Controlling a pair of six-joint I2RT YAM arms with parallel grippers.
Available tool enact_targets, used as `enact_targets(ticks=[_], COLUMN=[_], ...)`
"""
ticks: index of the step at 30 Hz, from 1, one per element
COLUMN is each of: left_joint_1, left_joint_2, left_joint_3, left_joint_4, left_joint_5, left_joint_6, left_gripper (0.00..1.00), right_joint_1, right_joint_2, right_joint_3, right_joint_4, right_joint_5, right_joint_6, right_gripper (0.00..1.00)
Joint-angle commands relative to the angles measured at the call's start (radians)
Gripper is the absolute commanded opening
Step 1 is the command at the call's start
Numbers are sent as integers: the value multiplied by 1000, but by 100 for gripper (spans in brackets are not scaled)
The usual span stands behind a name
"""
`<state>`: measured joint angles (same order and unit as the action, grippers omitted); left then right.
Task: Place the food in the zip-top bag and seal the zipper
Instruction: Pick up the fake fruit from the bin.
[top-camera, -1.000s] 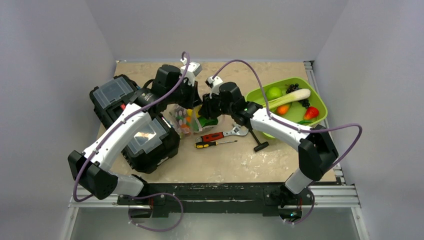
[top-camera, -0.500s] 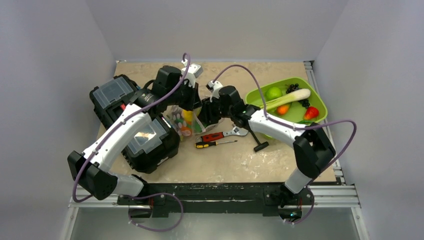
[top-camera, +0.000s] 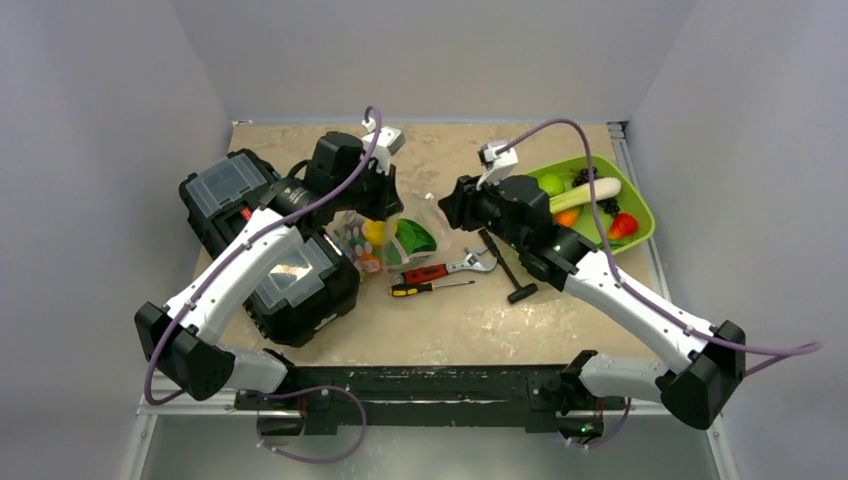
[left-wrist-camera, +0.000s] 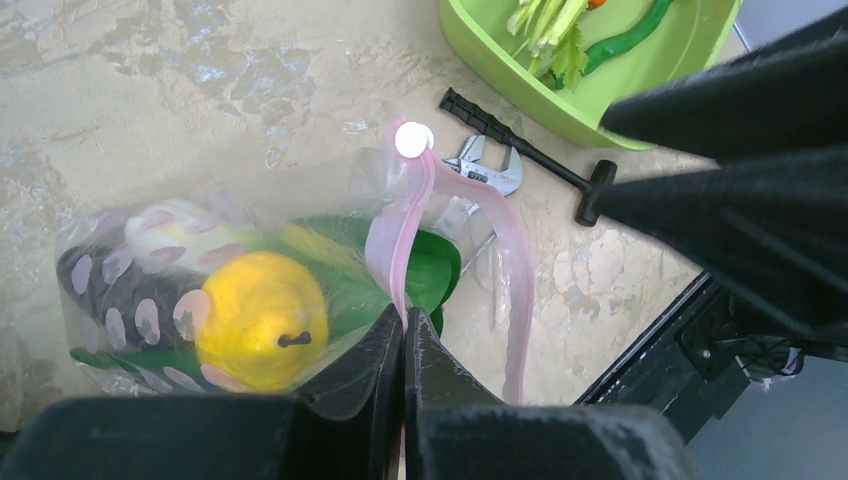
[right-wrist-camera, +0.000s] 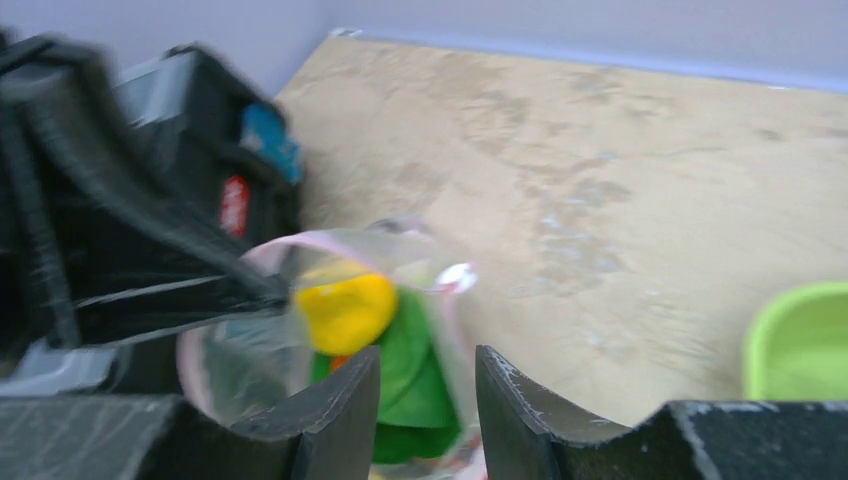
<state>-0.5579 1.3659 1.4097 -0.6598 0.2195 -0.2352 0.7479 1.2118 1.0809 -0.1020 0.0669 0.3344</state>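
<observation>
Right arm has swung back off the bag mouth toward the lime tray (left-wrist-camera: 560, 100). Right gripper (right-wrist-camera: 428, 368) is part-open, with nothing between its fingers. Left gripper (left-wrist-camera: 404, 325) is pinched tight on the zipper (left-wrist-camera: 398, 235) and props the zip-top bag (top-camera: 385, 240) open beside the wrench (top-camera: 458, 266). Yellow piece (left-wrist-camera: 255, 315) and green leaf (left-wrist-camera: 432, 268) are bagged. Green apple (top-camera: 547, 185), bok choy (top-camera: 592, 191) and orange ball (top-camera: 566, 217) wait in the tray. I judge loading about midway. Next: right reaches for a tray item, left holds steady.

Filled zip-top bag (top-camera: 388, 242) beside wrench (top-camera: 452, 268)
</observation>
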Motion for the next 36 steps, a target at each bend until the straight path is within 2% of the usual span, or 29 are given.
enact_targets(ticks=[1, 5, 7, 14, 19, 24, 27, 30, 36], left_joint_1=[-1, -1, -1, -2, -1, -1, -2, -1, 6], left_joint_2=[-22, -21, -21, -20, -22, -33, -41, -43, -43], left_joint_3=[15, 17, 17, 19, 19, 18, 18, 21, 25], left_joint_4=[44, 43, 43, 45, 44, 44, 43, 44, 45], left_joint_5=[-16, -16, -13, 9, 17, 20, 23, 28, 51], left_joint_6=[-3, -2, -3, -10, -13, -13, -13, -11, -21], left_gripper=[0, 0, 0, 0, 0, 0, 0, 0, 0], right_joint_1=[-61, -223, -306, -495, -603, -773, -848, -860, -893], right_joint_2=[-66, -106, -113, -99, -21, 100, 199, 268, 285], right_joint_3=[-49, -93, -116, -197, -194, -154, -107, -84, -196], right_joint_4=[-31, -61, -93, -103, -117, -125, -133, -120, 72], right_joint_5=[277, 296, 333, 419, 487, 497, 399, 252, 5], right_joint_6=[57, 182, 233, 337, 410, 439, 398, 366, 410], right_gripper=[41, 43, 48, 57, 60, 62, 64, 66, 68])
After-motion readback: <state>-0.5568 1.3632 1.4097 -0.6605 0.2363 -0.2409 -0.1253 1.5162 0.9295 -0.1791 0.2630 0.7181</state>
